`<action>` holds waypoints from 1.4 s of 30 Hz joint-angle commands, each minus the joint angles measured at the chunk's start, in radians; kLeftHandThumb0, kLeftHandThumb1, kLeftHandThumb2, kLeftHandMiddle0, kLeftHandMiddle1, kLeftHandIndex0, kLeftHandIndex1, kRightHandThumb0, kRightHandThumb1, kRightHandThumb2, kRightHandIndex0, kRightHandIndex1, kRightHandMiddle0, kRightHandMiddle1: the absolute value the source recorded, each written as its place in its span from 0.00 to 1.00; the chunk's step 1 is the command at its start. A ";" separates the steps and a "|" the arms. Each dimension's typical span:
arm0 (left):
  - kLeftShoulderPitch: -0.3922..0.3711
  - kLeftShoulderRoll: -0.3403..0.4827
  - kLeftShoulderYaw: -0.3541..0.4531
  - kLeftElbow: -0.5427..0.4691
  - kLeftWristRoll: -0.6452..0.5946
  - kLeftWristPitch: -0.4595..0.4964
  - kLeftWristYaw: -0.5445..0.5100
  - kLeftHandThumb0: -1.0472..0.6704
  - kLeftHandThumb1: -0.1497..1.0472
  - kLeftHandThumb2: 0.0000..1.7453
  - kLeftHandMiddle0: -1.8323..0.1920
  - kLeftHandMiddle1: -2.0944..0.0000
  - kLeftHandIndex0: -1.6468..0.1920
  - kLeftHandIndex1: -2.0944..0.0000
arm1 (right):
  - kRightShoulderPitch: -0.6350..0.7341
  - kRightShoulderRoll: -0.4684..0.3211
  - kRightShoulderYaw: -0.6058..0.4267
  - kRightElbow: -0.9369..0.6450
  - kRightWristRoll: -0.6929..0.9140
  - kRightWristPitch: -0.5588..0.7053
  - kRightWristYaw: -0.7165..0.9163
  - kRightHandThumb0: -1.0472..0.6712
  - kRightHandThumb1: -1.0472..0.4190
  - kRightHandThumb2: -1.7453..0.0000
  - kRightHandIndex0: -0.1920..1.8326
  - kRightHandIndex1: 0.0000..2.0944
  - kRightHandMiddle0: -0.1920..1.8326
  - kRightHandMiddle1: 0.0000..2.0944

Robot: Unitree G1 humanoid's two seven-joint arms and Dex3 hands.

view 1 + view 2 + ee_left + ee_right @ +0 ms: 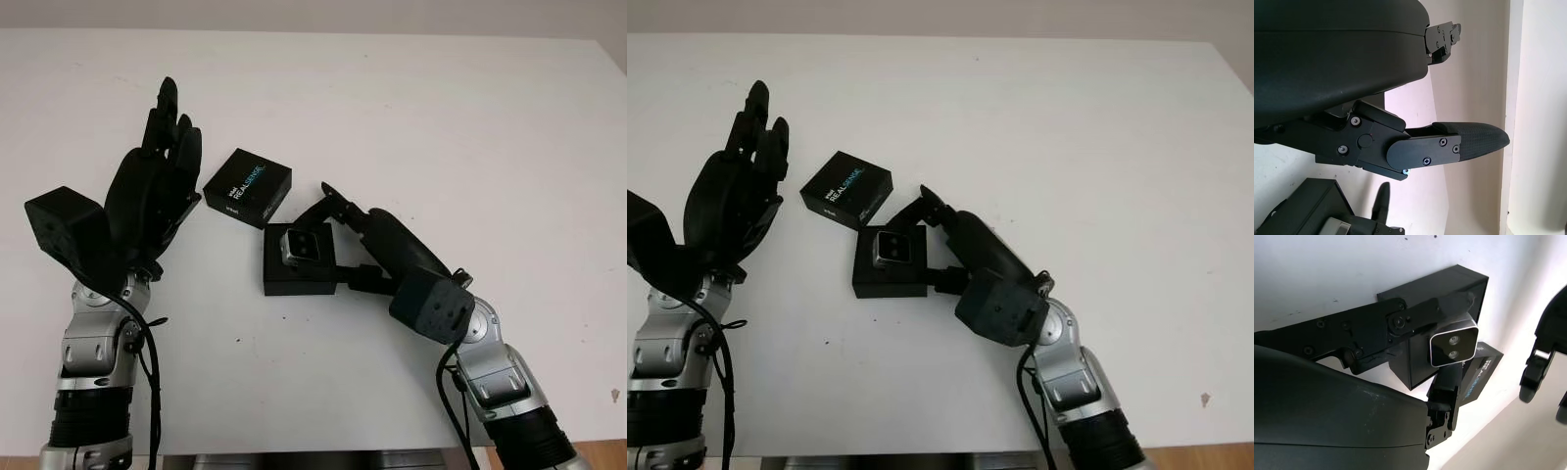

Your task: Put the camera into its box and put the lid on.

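You are partway through: the camera (306,247) sits over the open black box (300,262), and from the head views you cannot tell whether it is fully seated or tilted a little above the recess, so treat the first step as nearly done, not finished. The lid (248,187) is not on yet; it lies flat on the white bench (411,117), printed face up, with one corner just beside the box's far edge. Starting at your left, the left hand (152,191) is raised off the bench with its fingers (168,108) pointing up and away from you, open and holding nothing; the lid lies just to the right of those fingers, near but apart from them. Move right to the box, with the camera's lens face turned upward. The right hand (338,240) reaches in from the right, low over the bench, and its fingers (1415,316) are opening around the camera on both sides: one runs along the camera's upper side across the box, another comes up under it, as the right wrist view shows. What is left, in my judgement, is to settle the camera fully, finish letting go, draw the right hand clear, then fetch the lid and press it over the box.
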 commanded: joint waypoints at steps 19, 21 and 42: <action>0.018 0.001 -0.001 -0.020 0.000 -0.011 -0.003 0.15 1.00 0.30 1.00 1.00 1.00 1.00 | 0.044 -0.014 -0.006 -0.026 -0.010 -0.057 -0.040 0.19 0.07 0.97 0.00 0.00 0.06 0.07; 0.019 0.001 -0.001 -0.020 0.001 -0.012 -0.002 0.15 1.00 0.30 1.00 1.00 1.00 1.00 | 0.048 0.005 -0.020 -0.021 -0.002 -0.072 -0.081 0.20 0.07 0.97 0.00 0.00 0.07 0.07; 0.013 0.000 -0.001 -0.013 0.001 -0.019 -0.009 0.15 1.00 0.30 1.00 1.00 1.00 1.00 | -0.021 0.060 -0.111 0.113 -0.016 -0.345 -0.322 0.28 0.11 0.97 0.24 0.11 0.18 0.42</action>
